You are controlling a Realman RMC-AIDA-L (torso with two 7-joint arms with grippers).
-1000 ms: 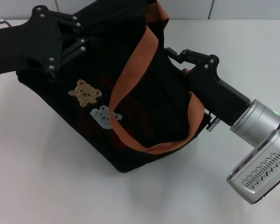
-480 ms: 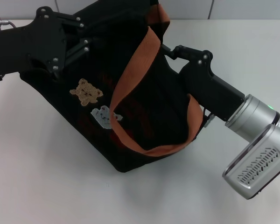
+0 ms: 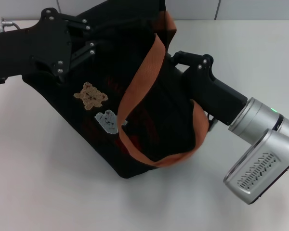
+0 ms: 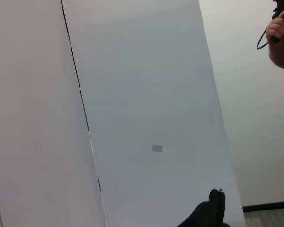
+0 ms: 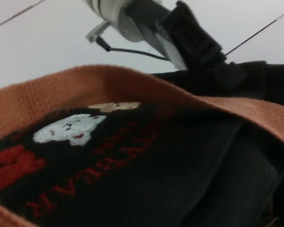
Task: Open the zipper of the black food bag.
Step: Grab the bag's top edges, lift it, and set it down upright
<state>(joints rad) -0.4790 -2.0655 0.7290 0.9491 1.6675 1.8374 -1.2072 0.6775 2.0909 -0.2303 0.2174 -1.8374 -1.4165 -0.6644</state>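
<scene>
Two arms at one bag. Far left, over the counter's (image 3: 48,183) back-left corner: left gripper (image 3: 86,45), black linkage pressed against the upper left end of the black food bag (image 3: 149,120). Black on black there, so grip state cannot be told; same in the right wrist view, where the left gripper (image 5: 199,45) merges into dark fabric at the bag's far edge.

Bag set diagonally, running from the back-left part of the counter toward the middle, tilted, left end high, lower corner resting near the counter's centre. On the side facing the camera: brown bear patch (image 3: 90,95), then just below and to the right a white bear patch (image 3: 108,121). Red lettering (image 5: 85,179) beside them, clearest from the right wrist. Orange handle (image 3: 135,91) looped across the bag's middle, sagging round its lower right edge.

Zipper not distinguishable against the black cloth in any view.

Right of the handle: right gripper (image 3: 176,57), tip against the bag's top edge just beside the orange webbing. Grip state likewise cannot be told. Silver wrist housing trailing off toward the front-right corner.

Plenty of bare white counter along the front edge and the whole left front; more bare surface behind the right arm toward the back-right corner.
</scene>
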